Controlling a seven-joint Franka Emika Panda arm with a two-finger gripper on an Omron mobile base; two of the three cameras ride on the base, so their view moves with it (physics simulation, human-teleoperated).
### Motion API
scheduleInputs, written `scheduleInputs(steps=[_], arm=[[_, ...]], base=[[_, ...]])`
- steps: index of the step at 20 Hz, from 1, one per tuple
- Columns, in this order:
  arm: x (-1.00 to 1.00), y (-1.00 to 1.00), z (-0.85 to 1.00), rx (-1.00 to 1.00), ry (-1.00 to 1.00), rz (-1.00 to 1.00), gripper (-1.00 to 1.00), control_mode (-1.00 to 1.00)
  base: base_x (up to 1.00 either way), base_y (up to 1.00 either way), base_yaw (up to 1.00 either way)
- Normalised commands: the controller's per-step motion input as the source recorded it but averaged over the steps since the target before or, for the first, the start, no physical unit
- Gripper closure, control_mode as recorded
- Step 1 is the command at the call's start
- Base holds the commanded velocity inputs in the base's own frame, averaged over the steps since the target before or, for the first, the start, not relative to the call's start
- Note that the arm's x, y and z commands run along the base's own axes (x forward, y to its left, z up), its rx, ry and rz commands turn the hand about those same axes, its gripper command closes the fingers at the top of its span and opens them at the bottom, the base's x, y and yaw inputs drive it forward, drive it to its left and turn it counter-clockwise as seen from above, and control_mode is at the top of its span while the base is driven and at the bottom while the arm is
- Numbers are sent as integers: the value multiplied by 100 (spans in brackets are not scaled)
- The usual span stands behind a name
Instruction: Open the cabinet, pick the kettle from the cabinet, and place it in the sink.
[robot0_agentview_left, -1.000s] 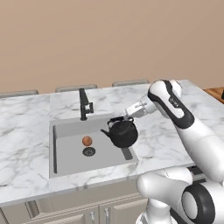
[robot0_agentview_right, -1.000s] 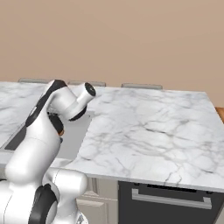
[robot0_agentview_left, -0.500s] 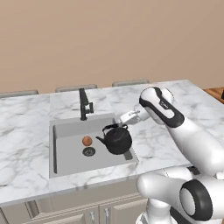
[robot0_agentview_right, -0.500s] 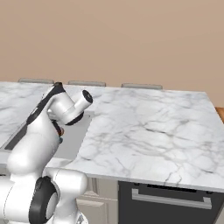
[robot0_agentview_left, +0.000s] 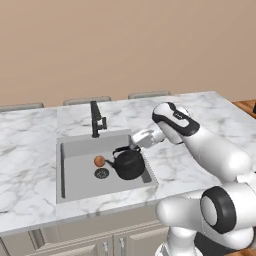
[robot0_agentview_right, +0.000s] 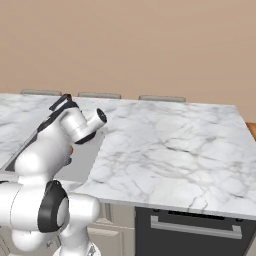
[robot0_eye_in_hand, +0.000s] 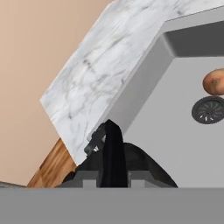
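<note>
The black kettle (robot0_agentview_left: 128, 164) is low inside the grey sink (robot0_agentview_left: 75, 180), in its right half near the right wall. My gripper (robot0_agentview_left: 132, 145) comes in from the right and is shut on the kettle's arched handle. In the hand view the handle (robot0_eye_in_hand: 113, 151) runs up between my two fingertips, with the kettle's dark body (robot0_eye_in_hand: 138, 166) below it and the gripper (robot0_eye_in_hand: 113, 178) closed around it. I cannot tell whether the kettle rests on the sink floor (robot0_eye_in_hand: 170, 140). The cabinet is out of view.
A small orange onion (robot0_agentview_left: 99, 161) lies by the round drain (robot0_agentview_left: 101, 173), just left of the kettle. The black faucet (robot0_agentview_left: 95, 120) stands at the sink's back rim. Marble counter (robot0_agentview_right: 170, 145) spreads to both sides; low cupboards (robot0_agentview_left: 75, 242) run under the front edge.
My gripper has carried the kettle down and to the left, from above the sink's right rim to low inside the basin. The onion has not moved.
</note>
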Motion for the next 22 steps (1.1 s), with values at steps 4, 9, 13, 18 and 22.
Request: scheduleInputs(steps=[4, 9, 13, 18, 22], arm=[[16, 21, -24, 4, 1, 1, 100, -100], [12, 26, -23, 0, 0, 2, 100, -100], [12, 20, -21, 0, 0, 5, 100, -100], [16, 20, -24, 0, 0, 5, 100, -100], [21, 13, -25, 0, 0, 9, 100, -100]], base=[[0, 0, 0], [0, 0, 0], [0, 0, 0], [0, 0, 0], [0, 0, 0]])
